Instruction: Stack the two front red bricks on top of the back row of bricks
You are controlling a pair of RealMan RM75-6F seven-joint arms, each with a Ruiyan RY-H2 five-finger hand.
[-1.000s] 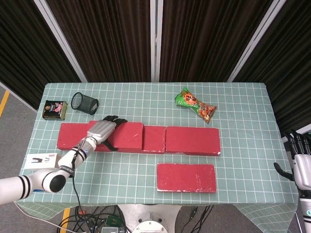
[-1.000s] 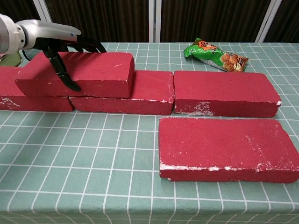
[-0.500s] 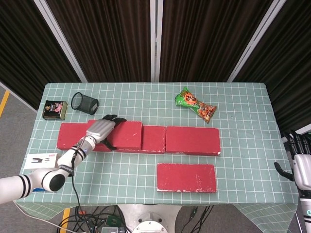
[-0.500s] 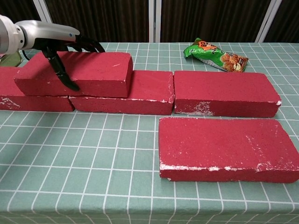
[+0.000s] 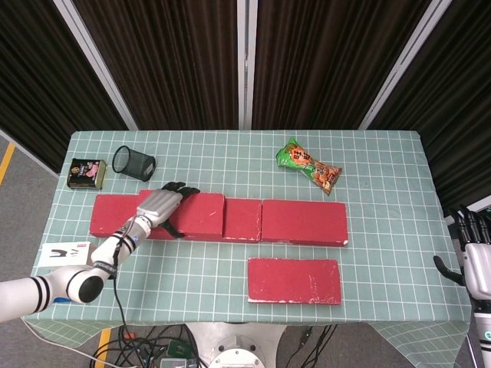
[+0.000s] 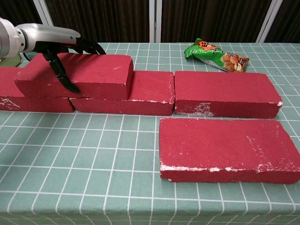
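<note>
Bricks: three in back row (image 5: 303, 221), one stacked brick (image 5: 196, 212) gripped by left hand (image 5: 159, 205), one front brick (image 5: 294, 280); right hand (image 5: 476, 264) empty, fingers apart.

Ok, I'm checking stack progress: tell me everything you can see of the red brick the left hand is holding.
The red rectangular brick is matte, rough-looking, with whitish scuffs along its edges. It lies flat on top of the back row of red bricks, spanning the seam between the row's left and middle bricks, its long side along the row. The left hand grips its middle, dark fingers over the top and far edge, thumb down the front face. Nothing else touches it.
</note>
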